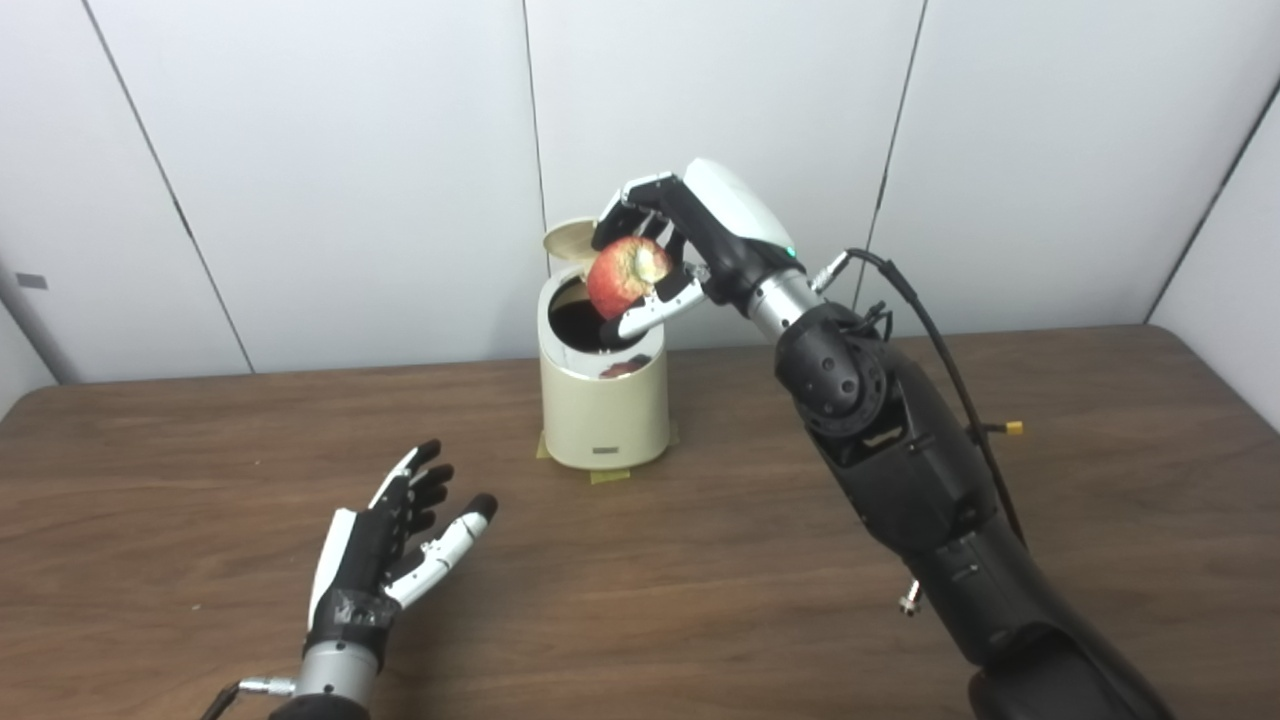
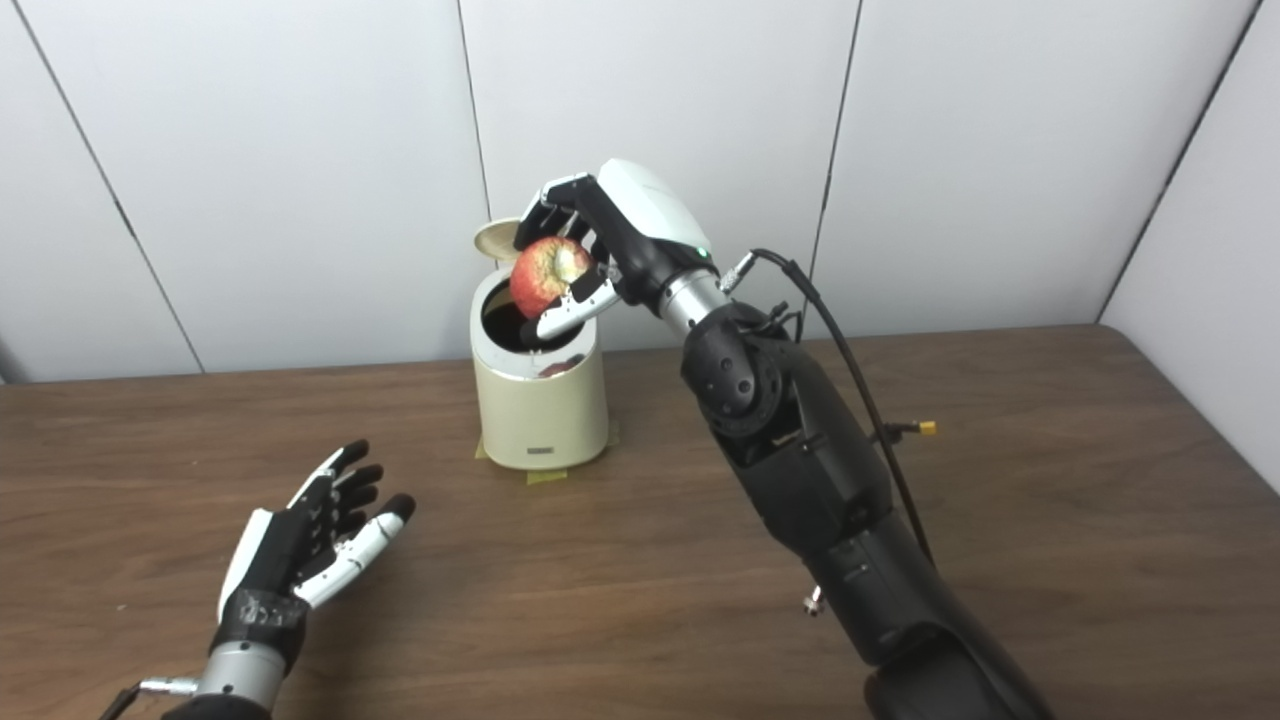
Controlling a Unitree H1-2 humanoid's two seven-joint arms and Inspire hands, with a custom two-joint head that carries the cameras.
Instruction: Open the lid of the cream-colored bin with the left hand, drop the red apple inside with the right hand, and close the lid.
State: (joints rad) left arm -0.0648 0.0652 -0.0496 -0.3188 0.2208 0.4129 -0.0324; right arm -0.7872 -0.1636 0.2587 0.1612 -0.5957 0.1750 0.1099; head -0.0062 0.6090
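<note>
Worktop (image 1: 180, 560): dark brown wood grain running left to right, rounded far corners visible at left and right. It fills the lower half of the view. Back wall (image 1: 350, 150): pale grey-white flat panels, separated by thin dark seams that lean slightly off vertical. Side wall (image 1: 1235, 300) at right, same pale finish, meets the back wall at a dark corner seam. Light even and diffuse, soft sheen on the wood. Floor not visible.
</note>
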